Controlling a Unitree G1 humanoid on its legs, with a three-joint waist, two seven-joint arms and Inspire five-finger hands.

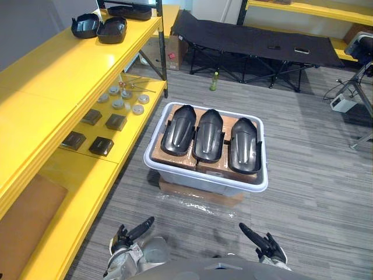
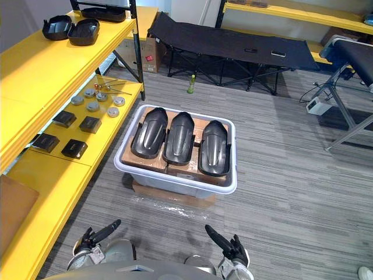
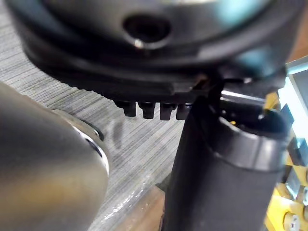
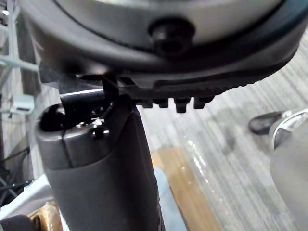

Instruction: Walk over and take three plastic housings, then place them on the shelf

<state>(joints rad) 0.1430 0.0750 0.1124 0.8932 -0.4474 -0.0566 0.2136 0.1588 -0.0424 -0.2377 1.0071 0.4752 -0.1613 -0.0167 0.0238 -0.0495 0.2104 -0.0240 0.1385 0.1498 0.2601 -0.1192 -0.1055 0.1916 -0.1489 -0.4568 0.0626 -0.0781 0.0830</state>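
Both the left robot hand (image 1: 128, 233) and right robot hand (image 1: 263, 244) extend straight-fingered, empty.

Your left hand (image 1: 124, 237) and right hand (image 1: 267, 247): dark, slender-fingered, on rounded silver-grey wrists (image 1: 154, 251); each glossy black palm bears one recessed screw (image 3: 147, 30).

No text, number or sign can be read anywhere. A cardboard box (image 1: 176, 51) on the floor beyond the white bin (image 1: 198, 177) bears a small red mark, too small to make out. The plastic housings (image 1: 208, 135) inside the bin show plain dark surfaces with nothing legible on them.
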